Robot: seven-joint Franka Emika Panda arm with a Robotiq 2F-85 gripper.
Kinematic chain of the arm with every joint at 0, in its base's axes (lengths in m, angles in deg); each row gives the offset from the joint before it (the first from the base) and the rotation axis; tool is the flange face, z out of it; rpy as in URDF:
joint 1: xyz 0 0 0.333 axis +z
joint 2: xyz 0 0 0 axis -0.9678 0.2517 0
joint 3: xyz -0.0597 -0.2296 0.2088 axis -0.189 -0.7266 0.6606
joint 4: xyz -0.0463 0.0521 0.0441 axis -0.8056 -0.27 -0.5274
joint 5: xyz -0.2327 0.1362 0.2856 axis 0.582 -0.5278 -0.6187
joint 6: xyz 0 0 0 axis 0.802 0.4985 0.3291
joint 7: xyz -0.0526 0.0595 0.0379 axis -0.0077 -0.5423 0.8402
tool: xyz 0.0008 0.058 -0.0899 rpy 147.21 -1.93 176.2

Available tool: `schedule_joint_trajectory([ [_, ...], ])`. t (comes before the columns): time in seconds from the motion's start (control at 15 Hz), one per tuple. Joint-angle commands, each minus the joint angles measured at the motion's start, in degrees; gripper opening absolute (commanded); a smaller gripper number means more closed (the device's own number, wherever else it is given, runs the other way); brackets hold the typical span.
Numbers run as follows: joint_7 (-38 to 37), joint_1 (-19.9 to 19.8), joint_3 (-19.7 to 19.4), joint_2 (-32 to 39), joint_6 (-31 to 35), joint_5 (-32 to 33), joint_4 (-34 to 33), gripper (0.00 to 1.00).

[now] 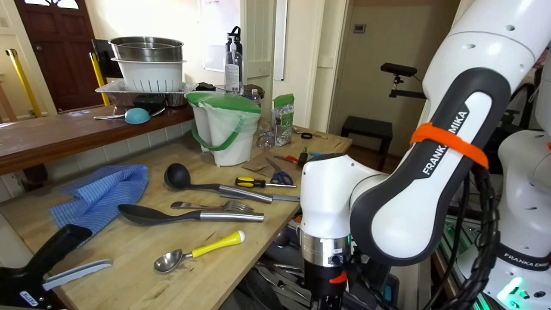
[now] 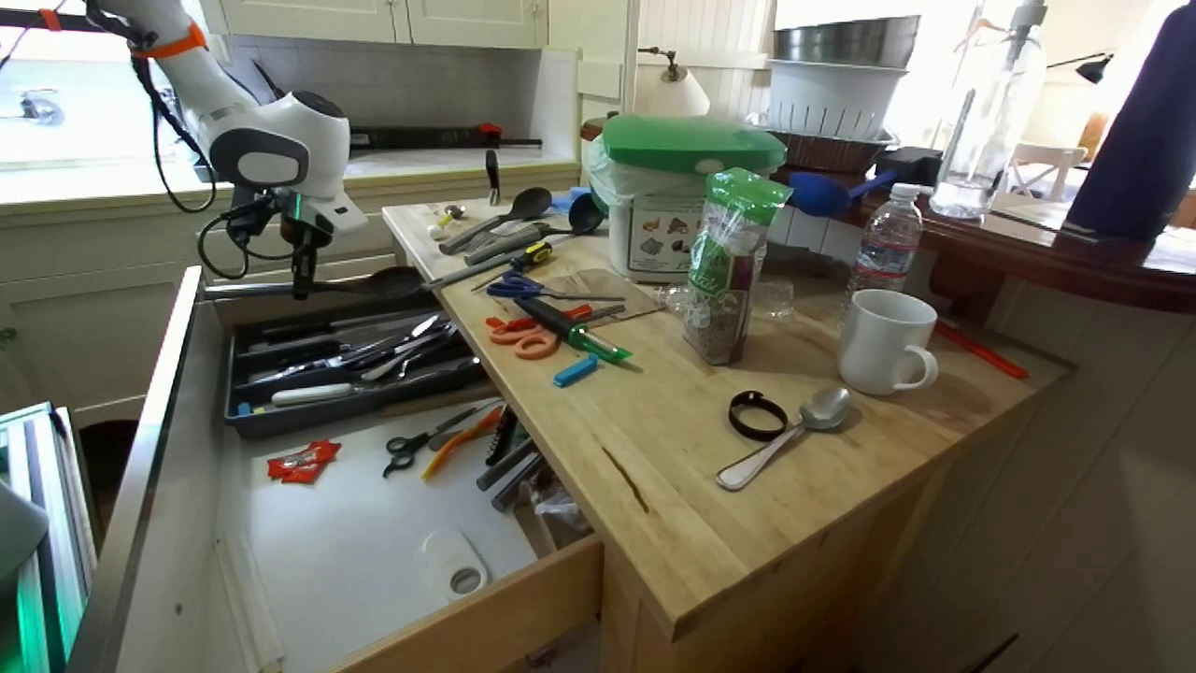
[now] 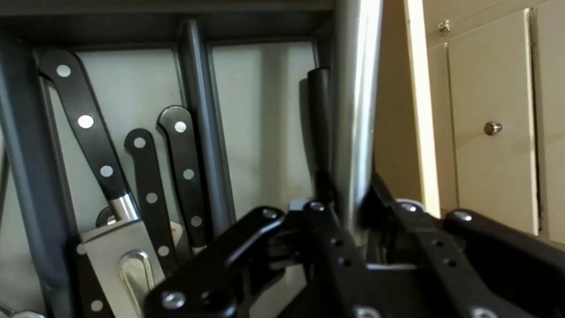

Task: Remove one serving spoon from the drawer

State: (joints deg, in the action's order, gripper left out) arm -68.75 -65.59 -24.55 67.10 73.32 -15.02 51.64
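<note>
My gripper (image 2: 304,279) is shut on the silver handle of a long utensil with a broad black head, which I take as the serving spoon (image 2: 392,282). It is held roughly level above the far end of the open drawer (image 2: 523,598). In the wrist view the fingers (image 3: 353,190) press both sides of the silver handle (image 3: 357,101); the black head is out of view there. In an exterior view the gripper (image 1: 327,303) is cut off at the bottom edge, and the held spoon is hidden there.
A dark divided tray (image 2: 280,425) in the drawer holds knives and cutlery. The wooden counter (image 1: 224,267) beside it bears another black spoon (image 1: 148,215), a ladle (image 1: 177,176), a yellow-handled spoon (image 1: 217,244), scissors (image 1: 282,176) and a white bin (image 1: 234,150).
</note>
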Motion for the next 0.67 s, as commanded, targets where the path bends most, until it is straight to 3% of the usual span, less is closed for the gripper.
schedule_joint_trajectory([
  [0.0,5.3,1.4,0.2,-5.9,-1.7,-0.1,2.9,0.06],
  [0.33,21.9,-0.1,2.8,-6.6,-0.4,-7.1,1.3,0.06],
  [0.6,36.8,-0.5,3.7,-4.3,-3.5,-11.8,-1.9,0.06],
])
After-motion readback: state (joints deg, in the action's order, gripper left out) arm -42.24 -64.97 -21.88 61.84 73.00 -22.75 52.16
